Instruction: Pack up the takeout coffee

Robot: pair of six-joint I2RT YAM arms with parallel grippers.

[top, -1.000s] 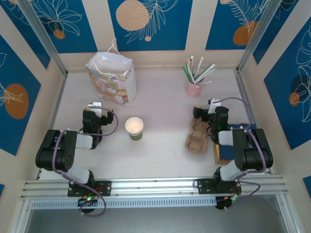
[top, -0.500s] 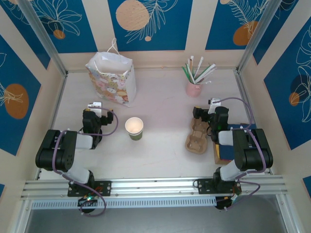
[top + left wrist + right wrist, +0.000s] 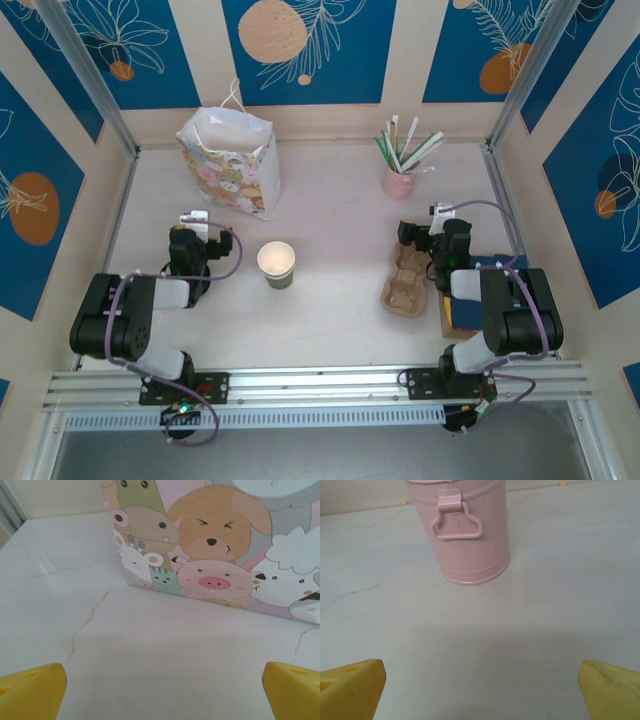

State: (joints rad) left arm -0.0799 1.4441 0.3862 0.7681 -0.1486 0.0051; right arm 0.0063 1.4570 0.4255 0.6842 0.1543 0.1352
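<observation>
Left arm slightly shifted.

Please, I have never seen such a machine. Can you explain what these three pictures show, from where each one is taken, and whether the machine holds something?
These are two robot arms bolted to the near edge of a white table. The overhead picture looks down from above and behind them. The left gripper and the right gripper are two-finger claws; both are open and hold nothing.

The other two pictures come from small cameras on the wrists. The yellow shapes in the bottom corners are the fingertips. The left wrist camera faces a gift bag printed with cartoon animals. The right wrist camera faces a pink bucket, which holds straws in the overhead view.

Also on the table: a green paper cup without a lid, between the arms, and a brown cardboard cup carrier beside the right arm.
</observation>
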